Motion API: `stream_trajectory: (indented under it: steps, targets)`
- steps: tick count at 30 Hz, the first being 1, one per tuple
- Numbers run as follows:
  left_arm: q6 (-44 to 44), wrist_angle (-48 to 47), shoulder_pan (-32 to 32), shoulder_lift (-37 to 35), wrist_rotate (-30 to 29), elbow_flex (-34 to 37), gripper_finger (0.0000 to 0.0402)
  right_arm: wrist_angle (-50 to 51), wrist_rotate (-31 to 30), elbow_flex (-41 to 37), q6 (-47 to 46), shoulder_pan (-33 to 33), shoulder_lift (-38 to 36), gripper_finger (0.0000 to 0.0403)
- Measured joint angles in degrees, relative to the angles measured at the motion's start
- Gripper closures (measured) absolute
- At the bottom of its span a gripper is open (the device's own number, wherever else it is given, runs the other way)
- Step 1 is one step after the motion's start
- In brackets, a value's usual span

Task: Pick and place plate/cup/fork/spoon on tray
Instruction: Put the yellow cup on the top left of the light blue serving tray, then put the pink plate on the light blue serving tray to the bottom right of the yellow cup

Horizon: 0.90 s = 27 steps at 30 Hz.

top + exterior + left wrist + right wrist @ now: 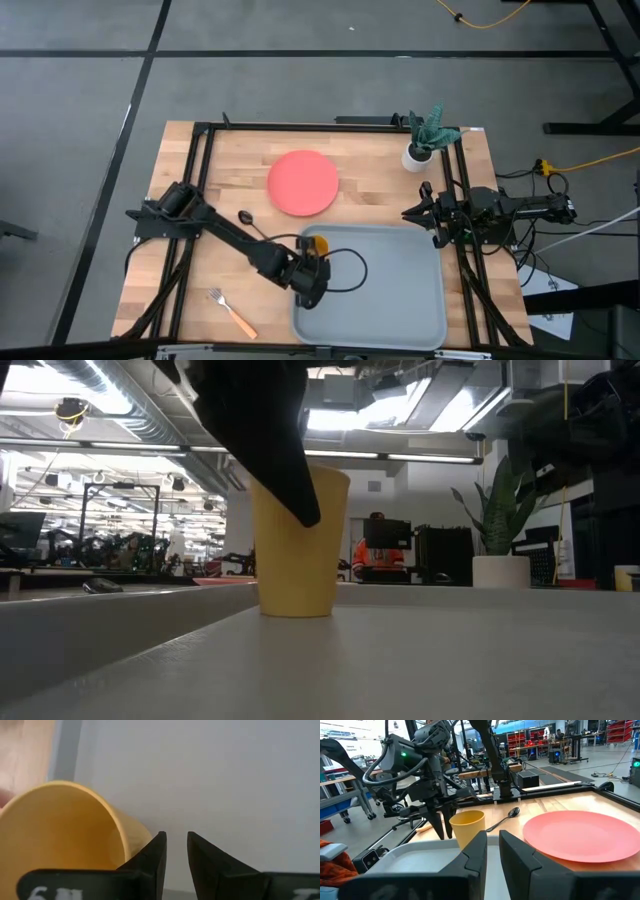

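The yellow-orange cup (316, 243) (467, 826) stands upright on its base in the far left corner of the grey tray (400, 300). My left gripper (311, 260) (177, 842) slants down just on the near side of the cup. Its fingers are a narrow gap apart with only tray floor showing between them. The pink plate (302, 183) lies on the wood beyond the tray. The dark spoon (252, 222) lies left of the tray, and the orange-handled fork (232, 313) lies near the front left. My right gripper (407, 212) waits at the right edge, slightly open. My left gripper has one finger (150, 857) right beside the cup's outer wall (132, 832), on the cup's near side, slanting down from above. Whether that finger touches the wall, I cannot tell. The cup stands upright on the tray floor, outside the gap between the fingers.
A white pot with a green plant (417, 155) stands at the far right corner of the table. A black cable loop (345, 270) from my left arm hangs over the tray. Most of the tray's floor to the right of the cup is bare.
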State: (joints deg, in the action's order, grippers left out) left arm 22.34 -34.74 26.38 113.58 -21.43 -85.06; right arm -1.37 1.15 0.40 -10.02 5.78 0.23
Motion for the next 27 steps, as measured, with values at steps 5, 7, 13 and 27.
stream_trajectory:
  steps: [5,7,13,27]
  targets:
    - [-2.9,-0.3,-1.4,0.0,0.3,0.0,0.0332,0.0,0.0,0.0,0.2,0.0,0.0,0.0347]
    - [-4.0,-0.3,-2.0,0.0,1.1,0.0,0.0332,0.0,0.0,0.0,0.2,0.0,0.0,0.0347]
    - [-6.5,-0.2,-3.6,0.0,2.6,0.0,0.0332,0.0,0.0,0.0,0.2,0.0,0.0,0.0347]
    - [-8.6,0.1,-2.3,-4.8,5.5,-1.9,0.0332,0.0,0.0,0.0,-0.1,0.0,0.0,0.0347]
